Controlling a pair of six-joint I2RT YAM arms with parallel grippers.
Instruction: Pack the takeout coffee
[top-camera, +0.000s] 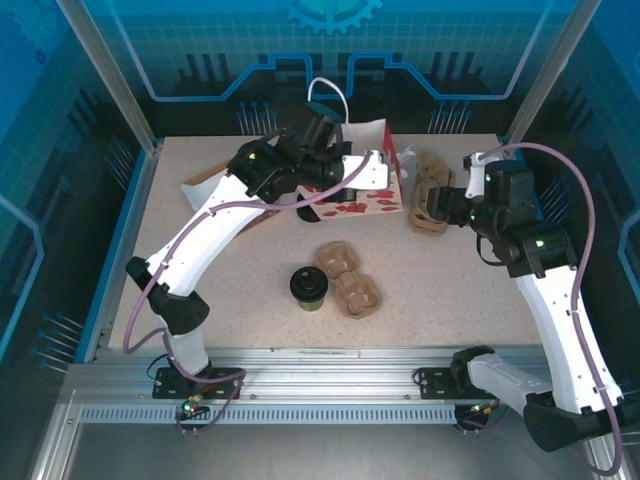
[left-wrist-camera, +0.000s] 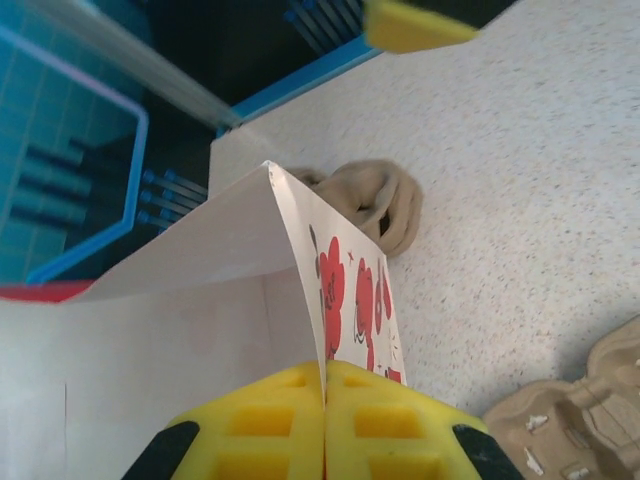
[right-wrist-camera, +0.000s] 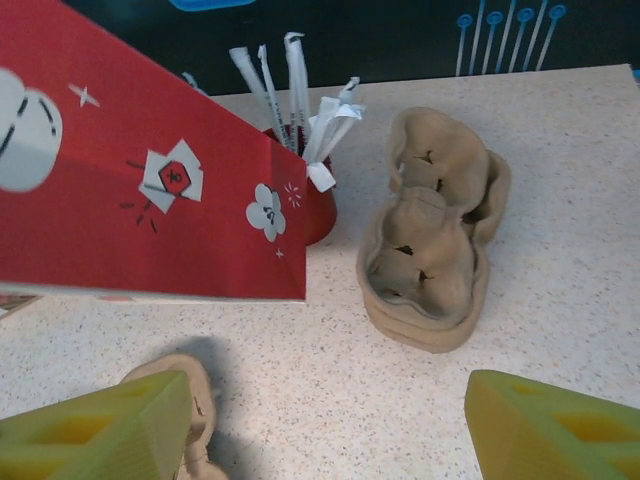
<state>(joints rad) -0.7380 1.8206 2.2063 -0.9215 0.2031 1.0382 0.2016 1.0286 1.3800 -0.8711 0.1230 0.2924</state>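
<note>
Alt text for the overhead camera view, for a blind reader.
The left gripper pinches the rim of a white paper bag with red print at the back of the table. A green coffee cup with a black lid stands near the front beside a cardboard cup carrier, while the right gripper hangs open by more carriers.

Small olive-green paper cup (top-camera: 310, 287) capped with a round black lid, seen from above. Stands upright with the lid on, free of both claws. Lies well apart from the left claw (top-camera: 383, 172), nearer the arm bases and somewhat to its left, and farther still from the right claw (top-camera: 432, 208), again nearer the bases and well left.
</note>
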